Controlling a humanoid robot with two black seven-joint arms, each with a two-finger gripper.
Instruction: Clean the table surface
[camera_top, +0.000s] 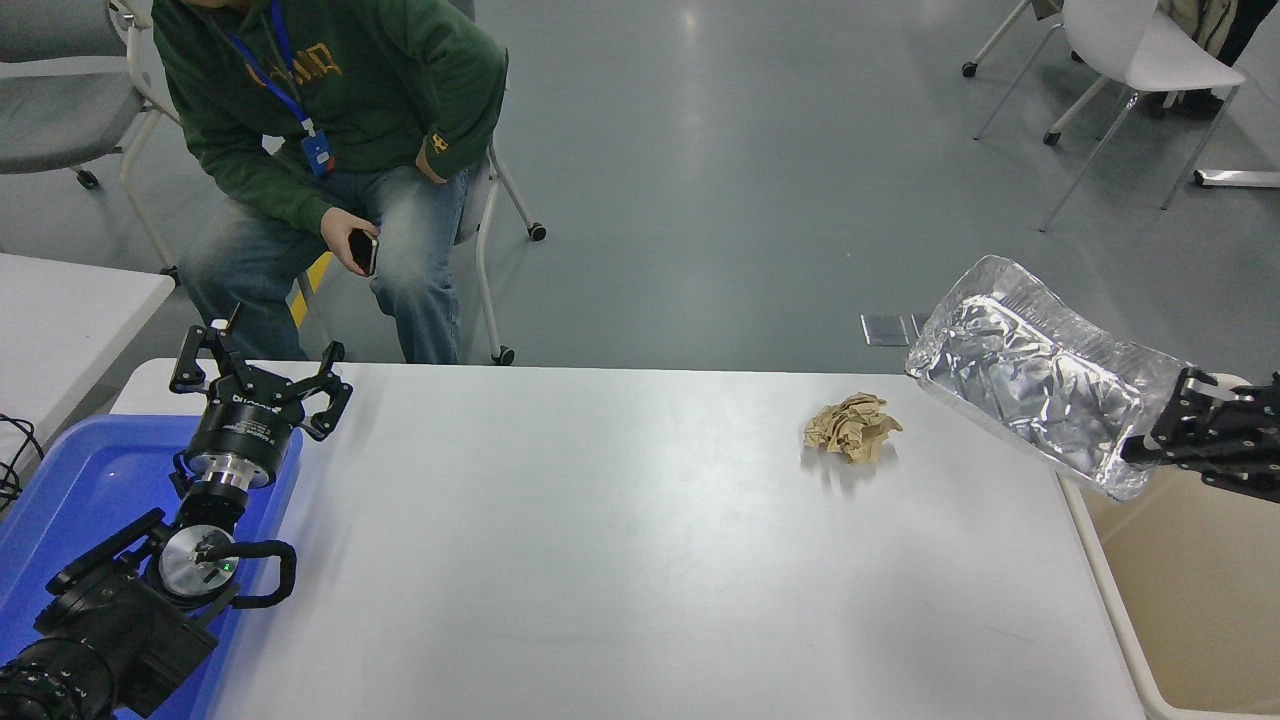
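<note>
The table surface (600, 540) is a wide glossy white top. A crumpled brown paper ball (851, 426) lies on it toward the far right. My right gripper (1165, 440) is shut on one end of a silver foil bag (1040, 375), which hangs lifted in the air over the table's right edge. At the lower left my left gripper (262, 385) stands open and parked over the blue tray, holding nothing.
A beige bin (1190, 600) stands just off the table's right edge. A blue tray (70, 500) lies at the left end under the left arm. A person in a green hoodie (330, 110) sits beyond the far edge holding a phone. A smaller white table (60, 320) is at left.
</note>
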